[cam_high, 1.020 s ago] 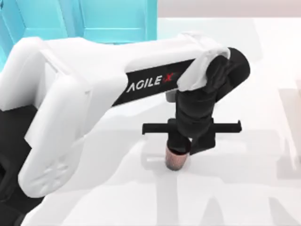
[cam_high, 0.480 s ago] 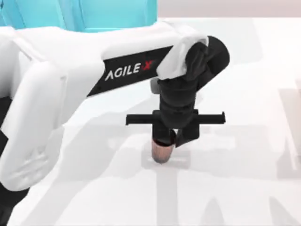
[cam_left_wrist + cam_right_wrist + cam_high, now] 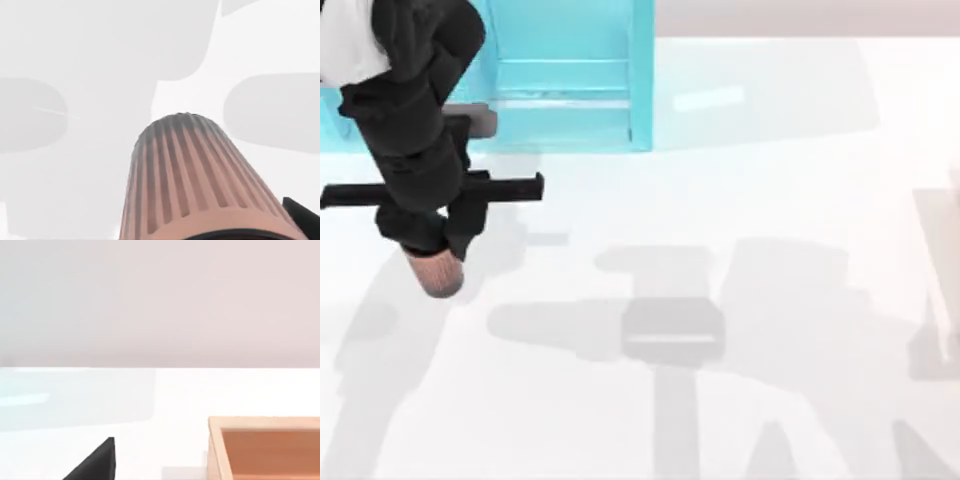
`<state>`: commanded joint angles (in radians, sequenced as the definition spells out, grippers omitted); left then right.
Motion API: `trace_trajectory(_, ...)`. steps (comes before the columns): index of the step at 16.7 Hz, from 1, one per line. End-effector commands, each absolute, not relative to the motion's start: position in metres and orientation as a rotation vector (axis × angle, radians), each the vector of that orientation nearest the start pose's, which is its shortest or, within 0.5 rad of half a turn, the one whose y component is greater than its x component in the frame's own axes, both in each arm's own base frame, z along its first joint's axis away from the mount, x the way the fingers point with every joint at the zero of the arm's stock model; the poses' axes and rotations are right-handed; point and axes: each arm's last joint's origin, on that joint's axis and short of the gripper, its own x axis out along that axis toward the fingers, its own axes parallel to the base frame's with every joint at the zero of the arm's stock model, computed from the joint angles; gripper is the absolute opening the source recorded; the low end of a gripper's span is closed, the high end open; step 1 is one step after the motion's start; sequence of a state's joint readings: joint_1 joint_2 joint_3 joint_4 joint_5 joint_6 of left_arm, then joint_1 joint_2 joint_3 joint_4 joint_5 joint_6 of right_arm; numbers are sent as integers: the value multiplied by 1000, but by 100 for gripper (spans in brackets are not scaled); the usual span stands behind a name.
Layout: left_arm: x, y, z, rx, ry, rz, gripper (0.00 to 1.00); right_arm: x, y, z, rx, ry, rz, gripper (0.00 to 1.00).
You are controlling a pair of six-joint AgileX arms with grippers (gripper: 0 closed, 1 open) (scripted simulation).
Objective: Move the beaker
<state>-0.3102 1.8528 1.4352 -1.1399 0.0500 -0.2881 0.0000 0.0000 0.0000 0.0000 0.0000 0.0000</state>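
Closest to the left wrist camera: the beaker (image 3: 195, 185), ribbed and copper-brown, base pointing away toward the white table (image 3: 75, 190). Seen from above at the bench's left side, toward the far-left corner (image 3: 440, 275), hanging mouth-up under the left gripper (image 3: 432, 250). Fingers closed on its upper part, one dark finger (image 3: 460, 235) visible against its side. Probably lifted clear of the surface, judging from the pale shadows lying apart from it, though hard to say with certainty.

Just behind, along the far edge on the left: a turquoise frame (image 3: 570, 70), close to the gripper but apparently not touching it.

Farther off, in the right wrist view: a wooden box (image 3: 265, 425) on the table and a dark wedge (image 3: 95, 462), too little of it to name. Right arm idle by all signs.

Step in hand, as a judgement: the carrying phase, with the grasp already made and the set-down not yet done. Next move likely calling for a slow descent with the beaker kept upright, a flat landing of its base, then opening of the fingers and a straight rise. Care needed with the turquoise frame nearby, and against tipping a cup this narrow on release.
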Motion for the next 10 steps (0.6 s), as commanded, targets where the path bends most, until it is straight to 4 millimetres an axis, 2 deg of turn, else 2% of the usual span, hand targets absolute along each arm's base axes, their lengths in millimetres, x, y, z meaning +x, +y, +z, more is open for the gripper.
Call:
trace_trajectory(2, 318, -64, 216, -33, 1568, -62, 0, 106, -1, 160, 0, 0, 0, 100)
trace_trajectory(4, 305, -42, 219, -37, 1564, -68, 0, 106, -1, 160, 0, 0, 0, 100)
trace_trajectory(6, 301, -34, 219, -39, 1563, -70, 0, 106, -1, 160, 0, 0, 0, 100)
trace_trajectory(10, 301, -36, 218, -32, 1566, -71, 0, 106, -1, 160, 0, 0, 0, 100)
